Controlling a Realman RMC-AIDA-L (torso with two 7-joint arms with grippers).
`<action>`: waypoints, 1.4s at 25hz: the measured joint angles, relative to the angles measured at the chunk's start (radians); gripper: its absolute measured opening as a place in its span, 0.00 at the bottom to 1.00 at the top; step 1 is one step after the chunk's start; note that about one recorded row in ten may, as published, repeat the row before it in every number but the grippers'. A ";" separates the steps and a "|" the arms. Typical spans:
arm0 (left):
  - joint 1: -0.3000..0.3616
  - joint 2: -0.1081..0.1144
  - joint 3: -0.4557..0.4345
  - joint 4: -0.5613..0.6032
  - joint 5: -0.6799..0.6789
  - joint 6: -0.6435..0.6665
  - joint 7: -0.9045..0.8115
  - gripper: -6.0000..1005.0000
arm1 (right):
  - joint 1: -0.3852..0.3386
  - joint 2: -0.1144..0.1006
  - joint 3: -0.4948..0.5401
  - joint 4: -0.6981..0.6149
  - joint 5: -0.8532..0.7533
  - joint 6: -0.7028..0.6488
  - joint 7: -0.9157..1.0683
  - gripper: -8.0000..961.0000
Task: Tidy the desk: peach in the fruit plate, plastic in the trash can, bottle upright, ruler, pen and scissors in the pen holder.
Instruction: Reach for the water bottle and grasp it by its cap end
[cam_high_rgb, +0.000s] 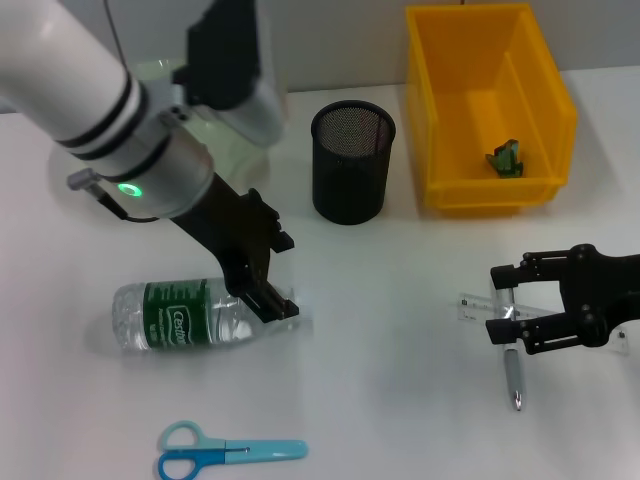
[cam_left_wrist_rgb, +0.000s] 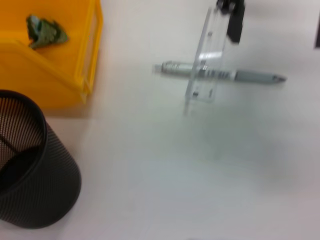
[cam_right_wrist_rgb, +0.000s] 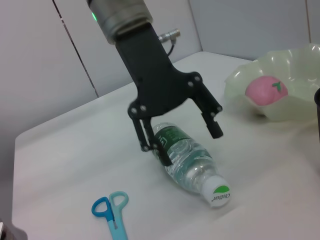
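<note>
Sideways bottle, cap toward right gripper

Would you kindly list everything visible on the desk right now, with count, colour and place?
water bottle: 1, clear with green label, lying on its side, front left
scissors: 1, blue, front edge, below the bottle
pen holder: 1, black mesh, back centre
bin: 1, yellow, back right
plastic scrap: 1, green, inside the bin
ruler: 1, clear, right side
pen: 1, silver-grey, crossing under the ruler
fruit plate: 1, pale green, back left
peach: 1, pink, in the plate
left gripper: open, above the bottle
right gripper: open, over ruler and pen
</note>
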 joint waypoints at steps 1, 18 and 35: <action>-0.006 -0.001 0.031 -0.002 0.002 -0.015 -0.015 0.82 | 0.000 0.000 0.000 0.000 0.000 0.000 0.000 0.83; -0.026 -0.003 0.259 -0.040 -0.031 -0.151 -0.126 0.82 | 0.007 -0.002 -0.010 -0.003 -0.002 0.002 -0.007 0.83; -0.027 -0.002 0.334 -0.101 -0.062 -0.238 -0.134 0.82 | 0.003 0.000 -0.011 0.002 -0.007 0.001 -0.011 0.83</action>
